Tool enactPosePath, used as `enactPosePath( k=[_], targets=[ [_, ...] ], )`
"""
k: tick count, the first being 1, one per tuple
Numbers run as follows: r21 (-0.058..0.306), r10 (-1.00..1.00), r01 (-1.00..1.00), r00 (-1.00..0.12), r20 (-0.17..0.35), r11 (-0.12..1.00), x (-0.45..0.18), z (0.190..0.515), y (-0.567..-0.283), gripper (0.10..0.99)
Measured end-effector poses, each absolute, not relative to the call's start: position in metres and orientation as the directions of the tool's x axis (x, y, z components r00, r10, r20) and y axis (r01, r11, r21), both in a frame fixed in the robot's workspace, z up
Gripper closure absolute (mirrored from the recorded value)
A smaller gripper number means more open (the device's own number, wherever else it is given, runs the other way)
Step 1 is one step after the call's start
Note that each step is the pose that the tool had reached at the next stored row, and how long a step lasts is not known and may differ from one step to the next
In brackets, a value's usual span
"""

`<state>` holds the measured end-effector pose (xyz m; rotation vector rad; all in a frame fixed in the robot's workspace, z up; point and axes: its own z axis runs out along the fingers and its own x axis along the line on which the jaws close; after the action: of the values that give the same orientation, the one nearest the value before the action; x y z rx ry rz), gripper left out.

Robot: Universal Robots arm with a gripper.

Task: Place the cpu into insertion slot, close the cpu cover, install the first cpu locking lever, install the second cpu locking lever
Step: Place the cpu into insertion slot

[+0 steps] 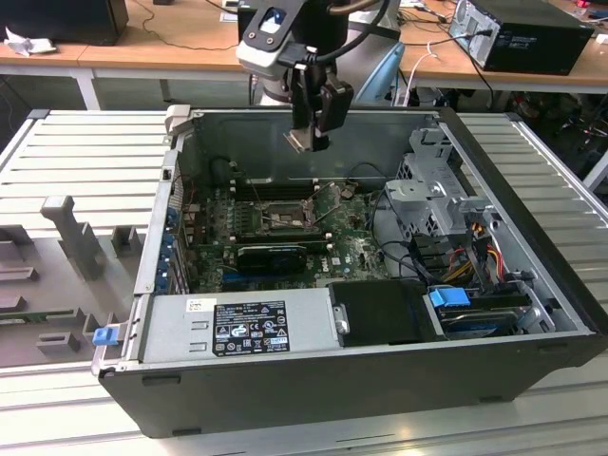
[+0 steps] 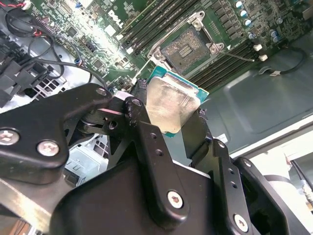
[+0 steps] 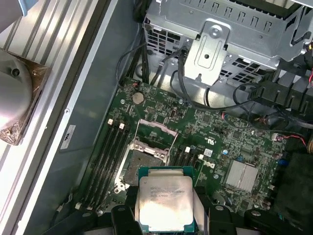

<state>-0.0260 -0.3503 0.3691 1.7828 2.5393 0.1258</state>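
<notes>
Wooden benches run along the back of the room, and in front of them a slatted metal table point(image 1: 85, 152) carries an open computer case point(image 1: 380, 380) lying on its side; I look down into it at the green motherboard point(image 1: 347, 249).

The step in hand, as I judge it, is bringing the cpu point(image 1: 300, 141) to the insertion slot point(image 1: 283, 220). In the exterior view the chip hangs high, about level with the far rim of the case; the slot lies well below it and a little nearer. In the first wrist view the slot point(image 3: 139, 164) stands bare and dark, and what I take to be the cpu cover point(image 3: 151, 146) is swung back at its far edge, so the way down looks clear.

To do this well I would square the chip's edges with the metal frame, keep it level, match its keyed corner to the socket, and lower it straight; any sideways slide over the contacts could bend them; a tilted drop could leave it unseated.

The gripper point(image 2: 168, 110) is pinched on the cpu point(image 2: 168, 105); its two black fingers point(image 2: 139, 100) press opposite edges, the silver top faces the wrist cameras, and nothing else touches the chip; in the first wrist view the cpu point(image 3: 165, 200) sits just beside the slot's near edge.
</notes>
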Motion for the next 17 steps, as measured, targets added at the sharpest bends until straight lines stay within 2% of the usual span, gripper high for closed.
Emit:
enactPosePath(
  k=[13, 17],
  targets=[
    [0.087, 0.945, 0.942, -0.327, 0.016, 0.324, -0.026, 0.3627, -0.3503, 0.561],
    [0.087, 0.962, 0.959, -0.271, 0.016, 0.269, -0.026, 0.3619, -0.3503, 0.561]
  ],
)
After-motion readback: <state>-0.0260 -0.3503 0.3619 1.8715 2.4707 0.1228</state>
